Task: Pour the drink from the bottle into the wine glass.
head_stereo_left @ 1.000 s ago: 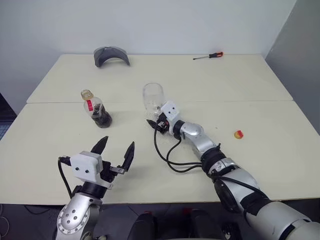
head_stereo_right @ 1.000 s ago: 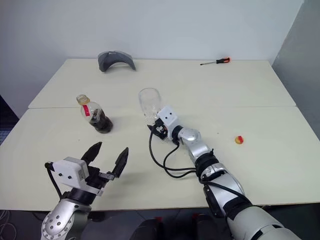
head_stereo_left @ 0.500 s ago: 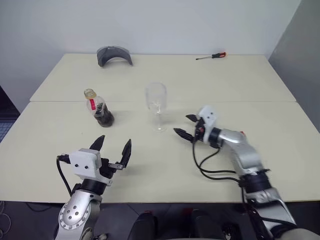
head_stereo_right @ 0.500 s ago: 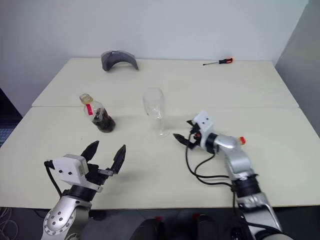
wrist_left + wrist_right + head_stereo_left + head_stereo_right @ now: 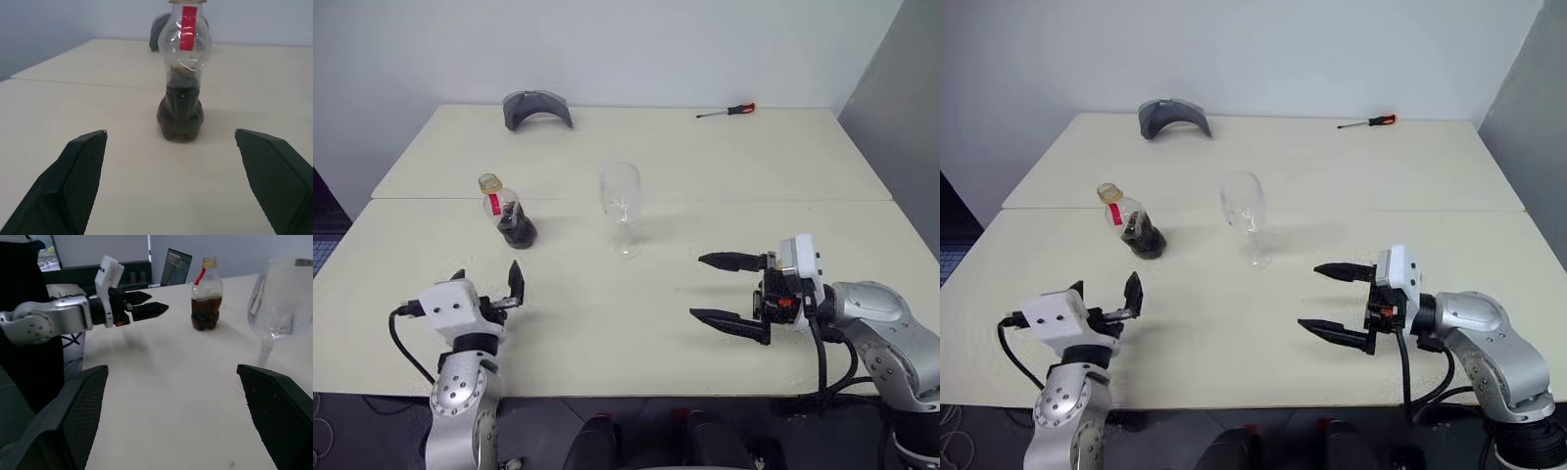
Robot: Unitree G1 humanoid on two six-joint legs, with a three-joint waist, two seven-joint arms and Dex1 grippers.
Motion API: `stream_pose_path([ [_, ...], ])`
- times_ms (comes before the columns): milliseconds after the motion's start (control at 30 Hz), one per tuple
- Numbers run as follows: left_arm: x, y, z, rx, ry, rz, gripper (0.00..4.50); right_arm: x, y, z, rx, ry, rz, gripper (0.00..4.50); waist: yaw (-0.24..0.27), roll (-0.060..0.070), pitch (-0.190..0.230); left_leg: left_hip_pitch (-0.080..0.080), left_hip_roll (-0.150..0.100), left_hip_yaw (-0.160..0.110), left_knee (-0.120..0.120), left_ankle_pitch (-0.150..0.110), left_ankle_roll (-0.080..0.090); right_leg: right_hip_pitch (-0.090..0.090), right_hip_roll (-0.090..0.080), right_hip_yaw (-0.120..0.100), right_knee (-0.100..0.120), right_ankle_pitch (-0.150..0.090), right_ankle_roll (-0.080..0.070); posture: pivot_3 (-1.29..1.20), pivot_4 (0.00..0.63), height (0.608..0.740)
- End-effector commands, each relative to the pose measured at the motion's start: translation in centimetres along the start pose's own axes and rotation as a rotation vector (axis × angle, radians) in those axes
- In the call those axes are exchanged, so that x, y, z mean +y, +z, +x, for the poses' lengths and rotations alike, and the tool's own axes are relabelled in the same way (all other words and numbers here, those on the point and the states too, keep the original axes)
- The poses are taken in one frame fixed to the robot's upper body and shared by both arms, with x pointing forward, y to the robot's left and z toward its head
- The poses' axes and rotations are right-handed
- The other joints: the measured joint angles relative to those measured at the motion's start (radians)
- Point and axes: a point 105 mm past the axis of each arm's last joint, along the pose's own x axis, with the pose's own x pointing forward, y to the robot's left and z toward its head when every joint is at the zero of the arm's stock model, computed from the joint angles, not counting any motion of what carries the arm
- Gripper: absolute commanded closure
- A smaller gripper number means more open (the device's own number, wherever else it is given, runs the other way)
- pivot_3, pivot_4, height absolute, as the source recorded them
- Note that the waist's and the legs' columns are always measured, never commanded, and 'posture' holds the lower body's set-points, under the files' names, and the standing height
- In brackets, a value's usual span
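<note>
The bottle (image 5: pixel 509 211), clear with a red label strip, stands upright at the table's left, the dark drink (image 5: pixel 180 117) filling its lower part. The empty wine glass (image 5: pixel 621 204) stands upright to its right, near the table's middle. My left gripper (image 5: pixel 487 279) is open at the front left, short of the bottle and pointing at it, and the bottle shows between its fingers (image 5: pixel 78 171). My right gripper (image 5: pixel 698 287) is open at the front right, pointing left, well clear of the glass. The right wrist view takes in the bottle (image 5: pixel 208 296), the glass (image 5: pixel 279 303) and my left gripper (image 5: pixel 146 308).
A grey curved object (image 5: pixel 536 106) lies at the back left of the table and a red-handled screwdriver (image 5: pixel 726 111) at the back right. A seam (image 5: pixel 754 199) crosses the table behind the glass. Black cables (image 5: pixel 827 362) hang from my right wrist.
My right gripper has drawn back from the wine glass's stem to the front right, and the glass stands free. My left gripper has shifted left and levelled toward the bottle.
</note>
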Motion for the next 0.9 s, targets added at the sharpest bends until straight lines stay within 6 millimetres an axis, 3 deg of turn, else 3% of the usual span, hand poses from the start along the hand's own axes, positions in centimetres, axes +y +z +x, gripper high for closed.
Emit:
stream_pose_path([
  [33, 0.0, 1.3, 0.8, -0.057, -0.020, 0.030, 0.00, 0.1, 1.4, 0.1, -0.036, 0.009, -0.079, 0.01, 0.002, 0.000, 0.000, 0.000, 0.000, 0.000, 0.000, 0.000, 0.000, 0.000, 0.000, 0.000, 0.000, 0.000, 0.000, 0.00, 0.150, 0.740],
  [467, -0.1, 1.2, 4.1, -0.057, -0.094, 0.041, 0.00, -2.2, 2.9, 1.5, -0.096, -0.152, -0.032, 0.01, 0.007, 0.000, 0.000, 0.000, 0.000, 0.000, 0.000, 0.000, -0.001, 0.000, -0.001, 0.000, 0.000, 0.000, 0.000, 0.00, 0.150, 0.740],
  [900, 0.1, 0.3, 7.4, -0.029, -0.180, 0.055, 0.00, -1.7, 3.7, 2.2, -0.113, -0.132, -0.030, 0.01, 0.006, 0.000, 0.000, -0.001, 0.000, 0.000, 0.000, 0.000, -0.001, -0.001, -0.001, -0.001, 0.000, 0.000, 0.000, 0.00, 0.150, 0.740],
])
